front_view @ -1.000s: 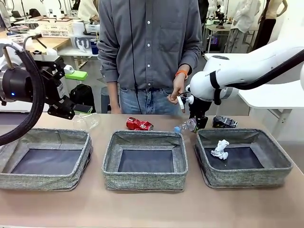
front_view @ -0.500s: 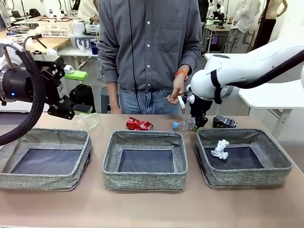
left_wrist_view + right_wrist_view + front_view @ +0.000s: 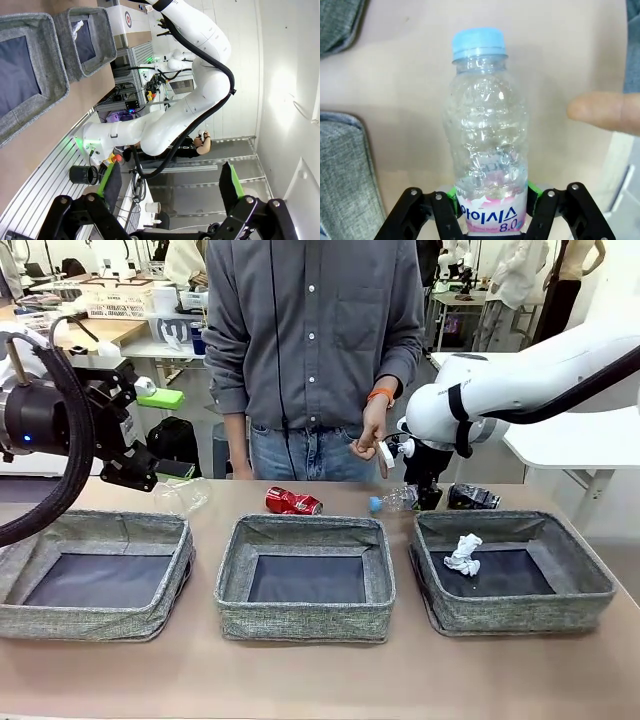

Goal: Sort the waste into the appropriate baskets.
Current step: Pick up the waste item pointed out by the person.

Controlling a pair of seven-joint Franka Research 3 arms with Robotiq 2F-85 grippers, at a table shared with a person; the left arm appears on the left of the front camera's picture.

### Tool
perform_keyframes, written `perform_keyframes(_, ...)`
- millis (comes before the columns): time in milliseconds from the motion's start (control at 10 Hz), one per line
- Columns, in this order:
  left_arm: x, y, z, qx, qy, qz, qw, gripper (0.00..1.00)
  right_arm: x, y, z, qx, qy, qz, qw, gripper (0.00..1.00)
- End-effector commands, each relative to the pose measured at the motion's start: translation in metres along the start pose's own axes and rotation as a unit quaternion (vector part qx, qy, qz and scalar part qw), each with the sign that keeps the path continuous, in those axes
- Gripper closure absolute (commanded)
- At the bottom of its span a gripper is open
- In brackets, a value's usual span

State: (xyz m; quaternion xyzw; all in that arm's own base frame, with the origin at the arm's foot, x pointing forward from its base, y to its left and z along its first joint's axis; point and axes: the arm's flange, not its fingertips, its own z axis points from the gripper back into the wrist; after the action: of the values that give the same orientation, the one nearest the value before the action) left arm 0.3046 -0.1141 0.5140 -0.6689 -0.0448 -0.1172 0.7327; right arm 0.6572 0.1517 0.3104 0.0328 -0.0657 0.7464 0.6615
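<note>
Three grey baskets (image 3: 305,620) in row at near counter (image 3: 320,680) edge; paper wad (image 3: 463,554) in right basket (image 3: 520,612). Behind: red can (image 3: 293,502), blue-capped bottle (image 3: 487,130) horizontal, clamped at label end by right end effector (image 3: 491,197), dark can (image 3: 472,497) beside. Left end effector (image 3: 171,177) raised, spread wide, empty.

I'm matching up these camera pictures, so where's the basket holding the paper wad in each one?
Front view: basket at right, wad inside.
Left wrist view: top edge, wad showing.
Right wrist view: likely the grey corner, lower left.
Shared landmark: grey woven fabric wall.
</note>
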Motion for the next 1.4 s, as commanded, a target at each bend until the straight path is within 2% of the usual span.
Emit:
perform_keyframes(0, -0.002, -0.002, -0.003, -0.012, -0.003, 0.002, 1.0, 0.0, -0.002, 0.003, 0.022, -0.005, 0.006, 0.028, 1.0, 0.72)
perform_keyframes(200, -0.002, -0.002, -0.003, -0.012, -0.003, 0.002, 1.0, 0.0, 0.004, 0.016, 0.067, 0.006, 0.037, 0.03, 0.999, 0.72)
perform_keyframes(400, -0.002, -0.002, -0.003, -0.012, -0.003, 0.002, 1.0, 0.0, 0.013, 0.044, 0.115, 0.015, 0.101, 0.01, 0.995, 0.72)
perform_keyframes(500, -0.002, -0.002, -0.003, -0.012, -0.003, 0.002, 1.0, 0.0, 0.027, 0.081, 0.153, 0.014, 0.074, -0.016, 0.997, 0.72)
perform_keyframes(600, -0.002, -0.002, -0.003, -0.012, -0.003, 0.002, 1.0, 0.0, 0.038, 0.106, 0.173, 0.008, 0.063, -0.055, 0.996, 0.72)
perform_keyframes(700, -0.002, -0.002, -0.003, -0.012, -0.003, 0.002, 1.0, 0.0, 0.06, 0.149, 0.199, -0.038, 0.003, -0.17, 0.985, 0.72)
perform_keyframes(900, -0.002, -0.002, -0.003, -0.012, -0.003, 0.002, 1.0, 0.0, 0.088, 0.214, 0.213, -0.098, -0.039, -0.177, 0.978, 0.72)
perform_keyframes(1000, -0.002, -0.002, -0.003, -0.012, -0.003, 0.002, 1.0, 0.0, 0.095, 0.234, 0.213, -0.133, -0.074, -0.197, 0.968, 0.72)
perform_keyframes(1100, -0.002, -0.002, -0.003, -0.012, -0.003, 0.002, 1.0, 0.0, 0.084, 0.18, 0.229, -0.041, -0.029, -0.168, 0.984, 0.72)
perform_keyframes(1300, -0.002, -0.002, -0.003, -0.012, -0.003, 0.002, 1.0, 0.0, 0.084, 0.18, 0.229, -0.041, -0.029, -0.168, 0.984, 0.72)
